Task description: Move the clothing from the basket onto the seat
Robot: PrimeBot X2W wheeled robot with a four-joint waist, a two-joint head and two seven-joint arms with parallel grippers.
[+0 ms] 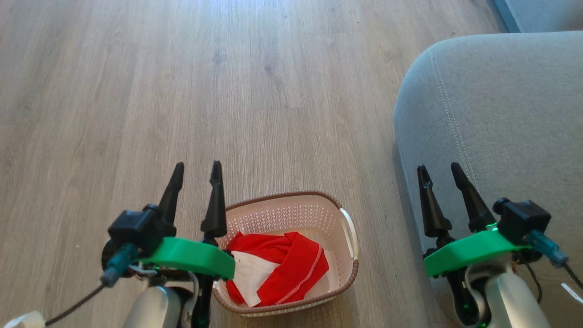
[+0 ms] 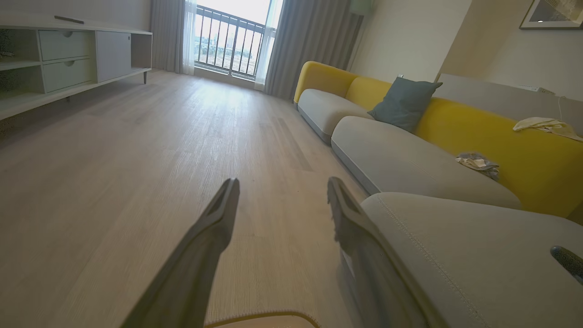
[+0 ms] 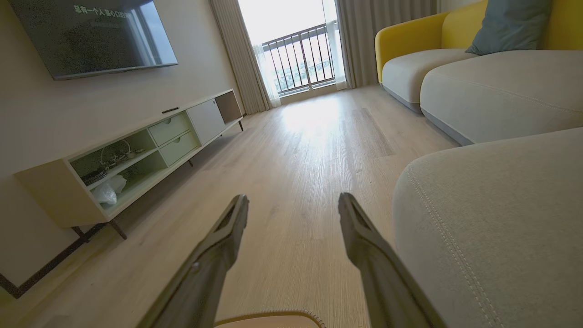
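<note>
Soft red white-trimmed clothing (image 1: pixel 291 264) lies bunched at the near edge of the cream perforated plastic basket (image 1: pixel 296 212), beside the rounded corner of the grey upholstered seat (image 1: pixel 501 114); left gripper (image 1: pixel 198 166) and right gripper (image 1: pixel 438 167) hang parted, empty, seemingly readied for reaching down.

The pale wood-look floor (image 1: pixel 273 91) carries the basket (image 1: pixel 291 216), standing near the grey seat (image 1: pixel 501 114).

Floored in pale wood planks (image 1: pixel 273 91). Lit by daylight through a railed balcony window (image 2: pixel 227 41), flanked by grey curtains (image 2: pixel 314 41). Furnished along one cream wall (image 3: pixel 41 127) with a low pale cabinet (image 3: pixel 136 155) under a wall-mounted television (image 3: pixel 95 36); opposite, with a yellow-backed sofa (image 2: pixel 501 136) carrying a blue-grey cushion (image 2: pixel 403 102). Hung high on the wall behind the sofa with a framed picture (image 2: pixel 551 13).
</note>
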